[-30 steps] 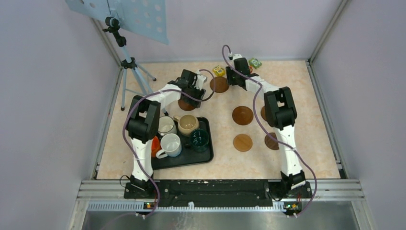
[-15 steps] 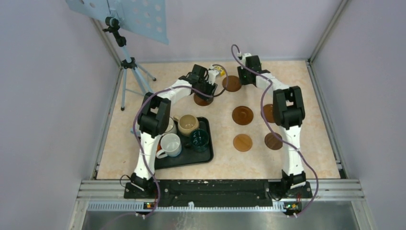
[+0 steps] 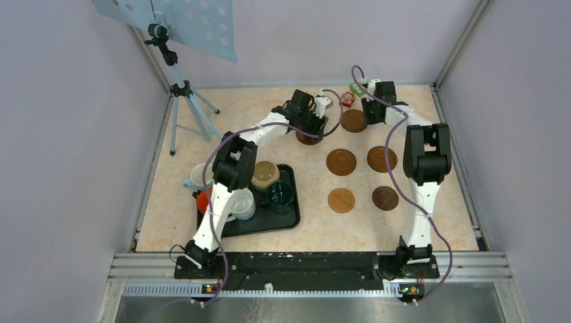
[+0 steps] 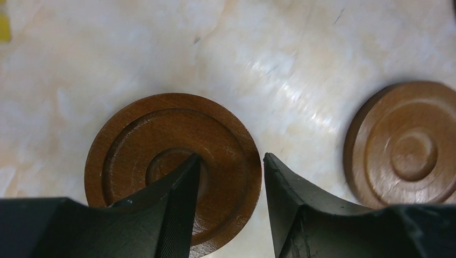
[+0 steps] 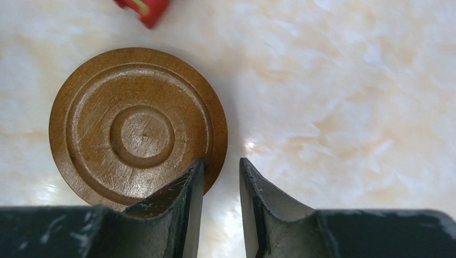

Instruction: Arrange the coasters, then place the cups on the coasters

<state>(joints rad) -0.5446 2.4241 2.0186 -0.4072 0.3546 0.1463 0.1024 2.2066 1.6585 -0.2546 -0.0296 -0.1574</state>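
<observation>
My left gripper (image 4: 231,158) is half open across the right rim of a dark brown coaster (image 4: 161,156): one finger rests in its centre hollow, the other is against its edge. In the top view this coaster (image 3: 308,138) lies at the back centre. My right gripper (image 5: 221,161) is open only a little beside a lighter coaster (image 5: 137,129). Its left finger sits on the rim, and a strip of table shows before the right finger. Several more coasters (image 3: 341,162) lie in a square. The cups (image 3: 264,173) stand in the black tray (image 3: 293,214).
A red block (image 5: 144,8) lies just beyond the right-hand coaster, with a green block (image 3: 355,88) near it at the back wall. A tripod (image 3: 183,94) stands at the back left. The lighter coaster (image 4: 406,145) also shows right of the left gripper.
Both arms have swung right along the back of the table, each sliding its coaster along. Both grippers' jaws have narrowed. The left arm now covers more of the tray.
</observation>
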